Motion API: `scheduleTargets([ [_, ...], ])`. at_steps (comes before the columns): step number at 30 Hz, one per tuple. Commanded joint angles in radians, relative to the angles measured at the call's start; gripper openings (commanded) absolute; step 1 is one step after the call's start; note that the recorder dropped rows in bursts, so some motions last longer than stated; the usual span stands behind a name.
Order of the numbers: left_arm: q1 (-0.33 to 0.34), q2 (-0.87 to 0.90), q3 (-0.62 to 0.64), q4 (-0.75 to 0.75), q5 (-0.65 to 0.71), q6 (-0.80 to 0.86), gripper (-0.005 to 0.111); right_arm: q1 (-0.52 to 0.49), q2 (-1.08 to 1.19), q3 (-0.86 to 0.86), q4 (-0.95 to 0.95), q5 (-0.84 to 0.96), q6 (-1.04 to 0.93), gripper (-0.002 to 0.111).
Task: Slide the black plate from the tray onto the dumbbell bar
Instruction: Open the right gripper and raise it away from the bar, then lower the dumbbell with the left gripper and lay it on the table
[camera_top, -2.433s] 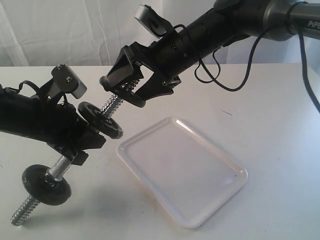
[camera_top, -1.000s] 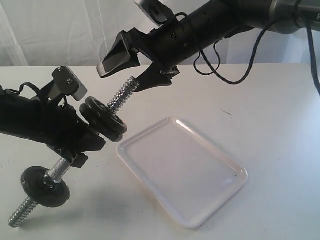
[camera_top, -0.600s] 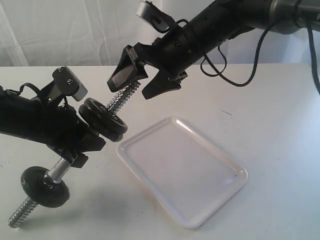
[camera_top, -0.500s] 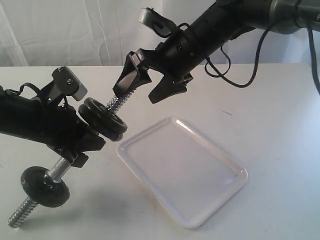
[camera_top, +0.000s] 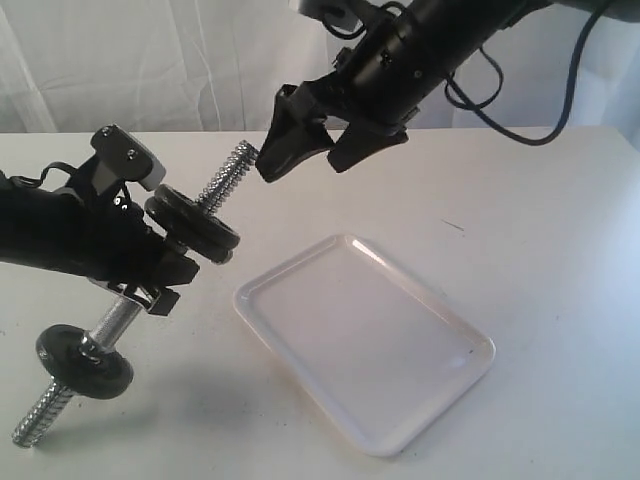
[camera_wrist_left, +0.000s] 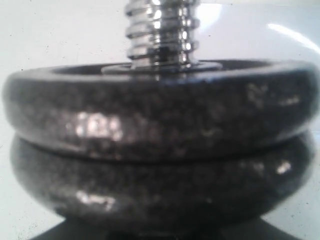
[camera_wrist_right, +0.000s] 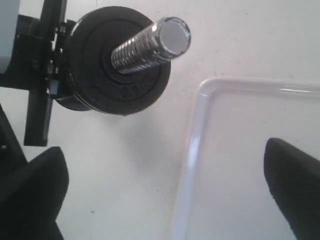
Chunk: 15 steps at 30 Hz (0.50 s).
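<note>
While my left end effector (camera_top: 150, 285) clamps the dumbbell bar (camera_top: 222, 182), my released right end effector (camera_top: 303, 160) faces its tip end-on.

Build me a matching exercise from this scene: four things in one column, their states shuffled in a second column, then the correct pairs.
Things
1. tray
2. dumbbell bar
3. right gripper
4. black plate

States
A. open, holding nothing
B. threaded on the bar, stacked against a second disc
C. lying flat on the table
D. chrome, tilted, threaded end uppermost

Pairs: 1-C, 2-D, 3-A, 4-B
</note>
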Motion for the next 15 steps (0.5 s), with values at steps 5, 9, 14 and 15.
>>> scheduleTargets([
  [5, -0.002, -0.057, -0.043, -0.122, -0.013, -0.079, 0.0, -0.005, -0.031, -0.004, -0.305, 0.004, 0.205, 0.022],
  [9, -0.002, -0.057, -0.043, -0.122, -0.015, -0.173, 0.0, -0.005, -0.031, -0.004, -0.313, 0.004, 0.233, 0.0],
  [14, -0.002, -0.041, -0.043, -0.122, -0.037, -0.298, 0.0, -0.005, -0.031, 0.0, -0.313, 0.004, 0.233, 0.0],
  [15, -0.002, -0.027, -0.043, -0.122, -0.037, -0.328, 0.0, -0.005, -0.031, 0.0, -0.313, 0.004, 0.233, 0.0],
])
